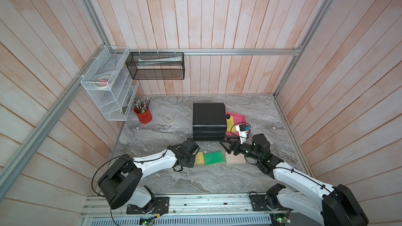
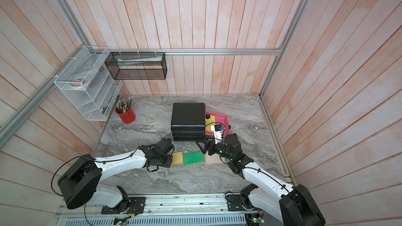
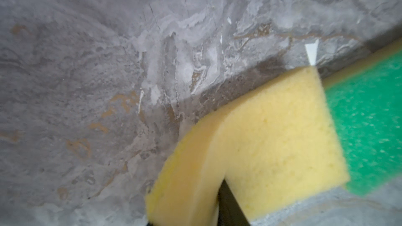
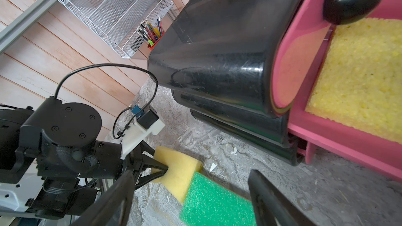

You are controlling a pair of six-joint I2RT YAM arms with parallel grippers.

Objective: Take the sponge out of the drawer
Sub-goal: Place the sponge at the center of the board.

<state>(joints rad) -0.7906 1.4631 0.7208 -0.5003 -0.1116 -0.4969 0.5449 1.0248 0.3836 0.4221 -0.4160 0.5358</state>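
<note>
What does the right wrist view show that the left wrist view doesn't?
Only the right wrist view: the black cabinet, its pink drawer pulled open with a coarse yellow sponge lying inside, the white mesh rack, and the left gripper seen from outside, at the smooth yellow sponge. Only the left wrist view: a stretch of marble table beyond that sponge. Both: the smooth yellow sponge lying on the table against the green sponge, with a dark finger on it.
</note>
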